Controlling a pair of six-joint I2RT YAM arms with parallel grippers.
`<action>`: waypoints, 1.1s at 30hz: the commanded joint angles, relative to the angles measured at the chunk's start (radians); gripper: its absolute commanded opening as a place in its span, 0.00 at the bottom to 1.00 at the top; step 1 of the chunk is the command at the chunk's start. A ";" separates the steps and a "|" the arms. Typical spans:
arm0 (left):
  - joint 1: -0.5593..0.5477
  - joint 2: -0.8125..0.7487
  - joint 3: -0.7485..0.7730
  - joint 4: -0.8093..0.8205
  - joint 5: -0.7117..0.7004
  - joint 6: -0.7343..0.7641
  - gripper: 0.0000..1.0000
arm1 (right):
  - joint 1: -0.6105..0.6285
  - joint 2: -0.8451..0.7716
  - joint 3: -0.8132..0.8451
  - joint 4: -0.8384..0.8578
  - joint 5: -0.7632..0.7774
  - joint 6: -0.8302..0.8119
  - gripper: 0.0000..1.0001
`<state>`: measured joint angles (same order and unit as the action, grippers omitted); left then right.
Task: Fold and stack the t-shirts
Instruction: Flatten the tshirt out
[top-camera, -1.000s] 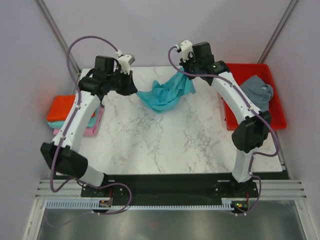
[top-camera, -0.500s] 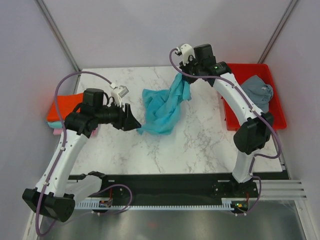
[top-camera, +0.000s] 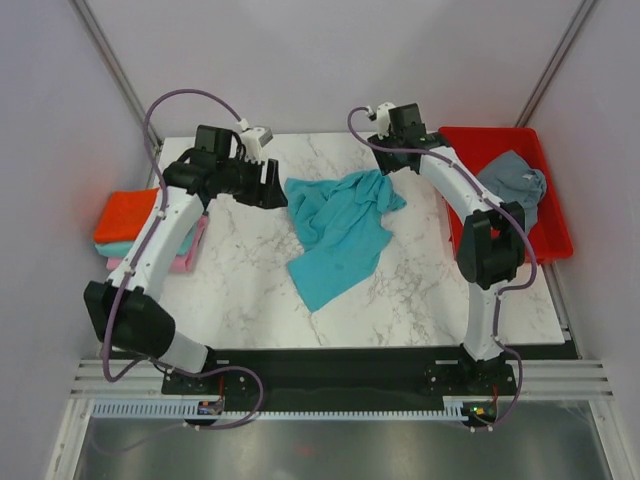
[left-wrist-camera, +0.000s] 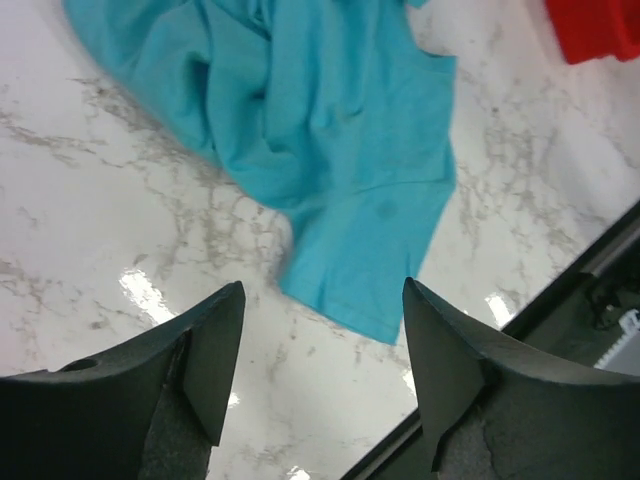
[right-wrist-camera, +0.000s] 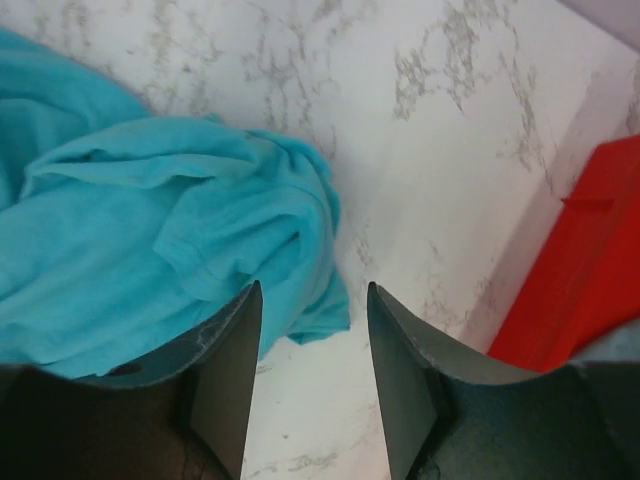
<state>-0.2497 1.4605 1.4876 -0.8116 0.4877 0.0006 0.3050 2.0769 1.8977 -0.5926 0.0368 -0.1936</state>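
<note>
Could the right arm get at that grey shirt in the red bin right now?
Probably yes: the grey shirt lies uncovered in the red tray just beside the right arm, and its tool is open and empty.

**White marble bench, one shirt lying loose**

We see a white, grey-veined marble bench (top-camera: 430, 285). A turquoise t-shirt (top-camera: 340, 235) lies crumpled on its middle, bunched toward the far edge and flatter toward the near one. A red tray (top-camera: 550, 246) sits at the right edge. At the left edge, a stack of folded t-shirts (top-camera: 125, 215), orange-red over teal over pink, overlaps the marble; we cannot tell what it rests on.
</note>
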 joint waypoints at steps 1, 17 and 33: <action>0.006 0.090 0.085 0.020 -0.150 0.061 0.71 | 0.091 -0.087 -0.075 0.080 -0.084 -0.015 0.51; 0.004 0.322 0.301 0.052 -0.135 0.007 0.69 | 0.194 0.120 -0.065 0.146 -0.020 -0.110 0.31; 0.004 0.319 0.289 0.057 -0.161 0.007 0.69 | 0.194 0.160 -0.055 0.131 0.072 -0.162 0.31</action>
<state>-0.2462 1.7760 1.7576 -0.7792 0.3401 0.0113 0.4965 2.2272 1.8454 -0.4633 0.0887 -0.3557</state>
